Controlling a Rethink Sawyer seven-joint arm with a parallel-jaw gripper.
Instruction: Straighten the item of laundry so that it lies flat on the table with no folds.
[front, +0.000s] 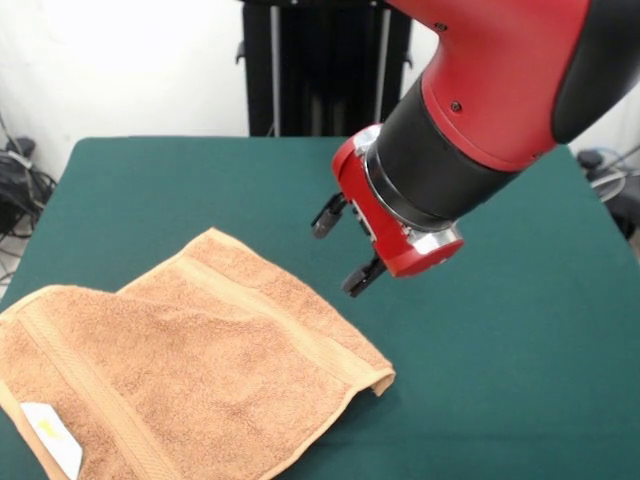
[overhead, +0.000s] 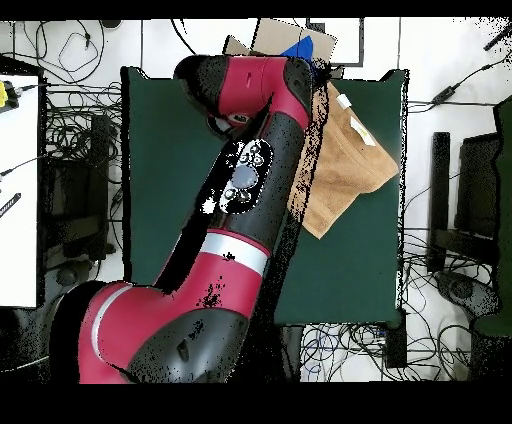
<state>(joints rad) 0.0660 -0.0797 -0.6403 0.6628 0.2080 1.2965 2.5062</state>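
Your towel (front: 190, 370) sits on the green worktop (front: 500, 380) at the front view's lower left, running off the bottom edge. Part of it is folded over itself, white tag (front: 52, 436) showing at the near corner. Your jaws (front: 347, 248) are open and empty, hanging above bare worktop just beside the towel's far edge, not touching. Overhead, the arm (overhead: 250, 200) covers part of the towel.

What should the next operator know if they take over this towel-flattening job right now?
Gripper: open, empty, hanging above the table, clear of the towel.
Towel: at the table's edge, partly doubled over itself, one corner curled up, white tag showing.
Done: nothing settled; the towel is not flat.
Left: grasp the folded layer, pull it open, and smooth the curled corner.
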